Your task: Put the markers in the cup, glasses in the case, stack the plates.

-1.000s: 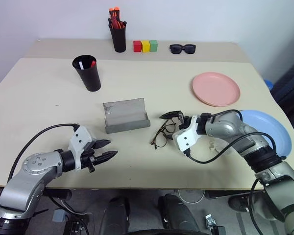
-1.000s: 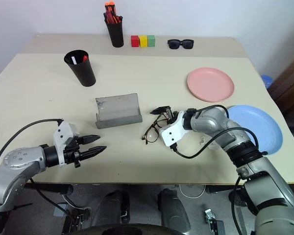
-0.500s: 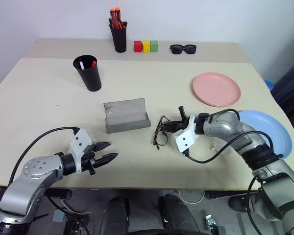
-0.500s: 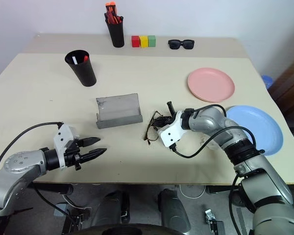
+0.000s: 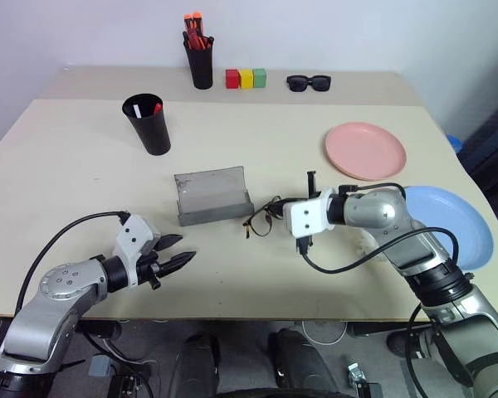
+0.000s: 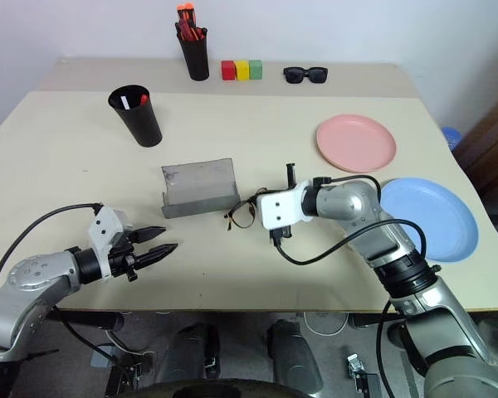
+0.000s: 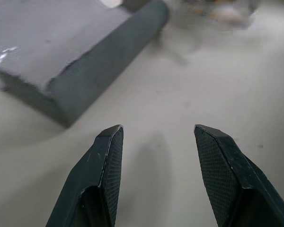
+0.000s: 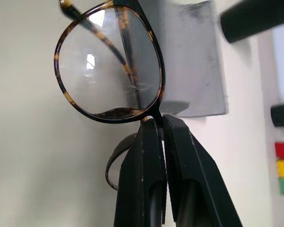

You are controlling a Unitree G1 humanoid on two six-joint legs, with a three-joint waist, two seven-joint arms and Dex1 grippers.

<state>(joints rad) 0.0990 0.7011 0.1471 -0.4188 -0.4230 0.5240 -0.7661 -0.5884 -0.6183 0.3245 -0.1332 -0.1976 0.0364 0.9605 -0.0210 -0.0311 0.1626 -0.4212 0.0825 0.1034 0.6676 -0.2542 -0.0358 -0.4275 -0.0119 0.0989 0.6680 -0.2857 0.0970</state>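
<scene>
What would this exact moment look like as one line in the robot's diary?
right hand: shut on glasses, lifted beside open case | left hand: open, empty | markers in cup | plates unstacked

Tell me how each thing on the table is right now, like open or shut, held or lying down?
Glasses: held by the right gripper, pinched at the bridge.
Case: open, nothing inside.
Cup: standing upright, two markers in it.
Pink plate: flat on the table, not stacked.
Blue plate: flat, beside the pink one.
Left gripper: open, holding nothing.
Sunglasses: lying at the back.
</scene>
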